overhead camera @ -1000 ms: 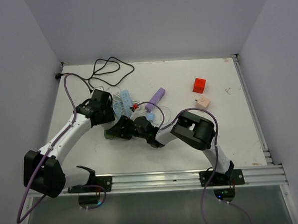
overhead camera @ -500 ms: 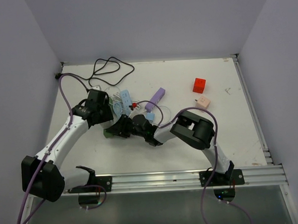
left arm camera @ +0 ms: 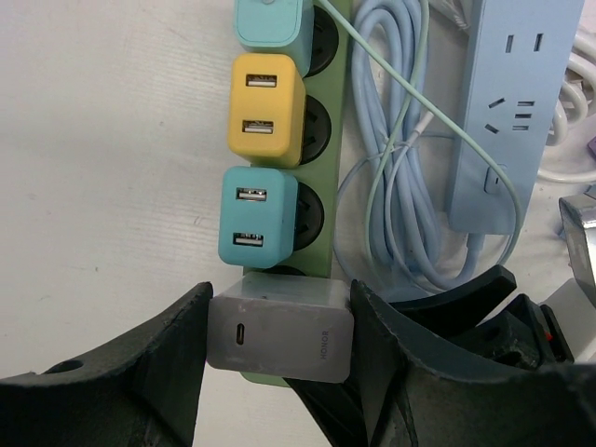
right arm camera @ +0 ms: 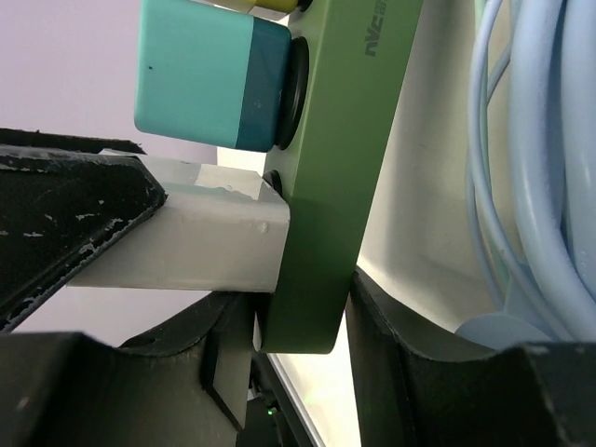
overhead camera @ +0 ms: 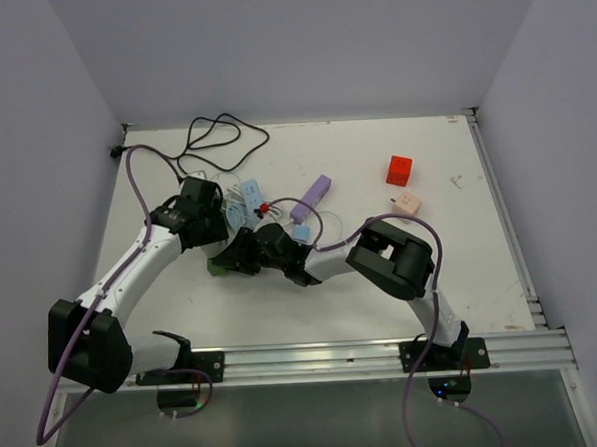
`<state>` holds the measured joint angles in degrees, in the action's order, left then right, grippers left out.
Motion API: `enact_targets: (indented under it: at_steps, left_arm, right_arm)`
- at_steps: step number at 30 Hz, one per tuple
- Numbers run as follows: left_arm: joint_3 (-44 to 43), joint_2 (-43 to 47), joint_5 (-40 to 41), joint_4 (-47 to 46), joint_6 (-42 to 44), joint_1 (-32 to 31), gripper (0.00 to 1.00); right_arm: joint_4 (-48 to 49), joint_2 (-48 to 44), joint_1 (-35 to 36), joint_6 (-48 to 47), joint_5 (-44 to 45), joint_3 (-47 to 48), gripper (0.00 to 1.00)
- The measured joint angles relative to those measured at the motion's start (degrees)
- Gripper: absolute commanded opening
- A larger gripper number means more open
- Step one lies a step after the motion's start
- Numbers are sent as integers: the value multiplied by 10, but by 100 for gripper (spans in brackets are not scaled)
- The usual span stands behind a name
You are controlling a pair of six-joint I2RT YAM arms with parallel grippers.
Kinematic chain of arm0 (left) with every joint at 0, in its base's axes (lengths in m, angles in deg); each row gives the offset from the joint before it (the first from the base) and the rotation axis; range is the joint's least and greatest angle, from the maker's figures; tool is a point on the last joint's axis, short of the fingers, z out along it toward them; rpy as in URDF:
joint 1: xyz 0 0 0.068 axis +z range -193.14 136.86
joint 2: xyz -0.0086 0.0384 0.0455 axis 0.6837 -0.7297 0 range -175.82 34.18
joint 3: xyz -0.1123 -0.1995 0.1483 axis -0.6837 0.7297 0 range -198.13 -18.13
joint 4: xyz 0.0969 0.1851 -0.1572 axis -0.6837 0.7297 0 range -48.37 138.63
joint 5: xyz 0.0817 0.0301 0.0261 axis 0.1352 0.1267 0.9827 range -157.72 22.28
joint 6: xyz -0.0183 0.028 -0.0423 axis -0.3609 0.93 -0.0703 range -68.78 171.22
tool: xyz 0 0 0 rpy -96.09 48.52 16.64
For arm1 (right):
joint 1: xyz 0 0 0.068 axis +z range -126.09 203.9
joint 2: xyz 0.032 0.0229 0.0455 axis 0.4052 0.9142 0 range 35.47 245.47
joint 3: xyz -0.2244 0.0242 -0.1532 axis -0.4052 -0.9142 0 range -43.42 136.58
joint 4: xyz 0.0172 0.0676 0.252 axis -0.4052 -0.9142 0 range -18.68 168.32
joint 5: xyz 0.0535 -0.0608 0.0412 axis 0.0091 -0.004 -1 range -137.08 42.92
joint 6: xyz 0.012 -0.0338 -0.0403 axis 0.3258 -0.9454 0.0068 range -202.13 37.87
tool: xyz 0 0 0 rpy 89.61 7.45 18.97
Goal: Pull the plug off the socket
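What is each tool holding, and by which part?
Left tool pinches the grey charger by its sides; right tool clamps the green power strip at its end.

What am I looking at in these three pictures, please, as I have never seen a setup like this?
These are two robot arms bolted to the edge of a table, each ending in a two-finger gripper. The wide picture comes from a fixed camera above and behind them. The other two come from a camera on each wrist. On the table lie a green power strip carrying a yellow adapter and a teal adapter, a blue power strip, a light blue cable, a red cube and a pink cube. The left gripper is closed on a white charger plugged into the green strip's end. The right gripper clamps that end. The charger is not yet out.
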<state>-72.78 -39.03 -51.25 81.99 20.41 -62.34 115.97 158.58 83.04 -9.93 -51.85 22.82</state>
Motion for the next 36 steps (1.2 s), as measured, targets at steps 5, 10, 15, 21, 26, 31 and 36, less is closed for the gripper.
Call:
enact_targets:
  at_steps: [5,10,15,21,26,31,36]
  left_arm:
    - [-18,-13,9,9,6,-5,0]
    - [-33,-30,42,15,16,-24,0]
    - [-43,-52,86,22,21,-52,0]
    - [-44,-56,107,27,27,-64,0]
    - [-40,-42,98,24,34,-53,0]
    - [-21,17,86,-1,47,-14,24]
    - [-2,26,52,-22,47,-7,56]
  right_arm:
    - [-25,-8,0,3,8,7,24]
    - [-53,-9,-1,6,10,24,24]
    - [-77,-9,-3,4,11,30,24]
    - [-84,-8,-3,2,9,29,25]
    - [-57,-8,-9,6,-3,14,25]
    - [-45,0,-14,3,-21,3,24]
    - [-40,2,-14,1,-26,3,24]
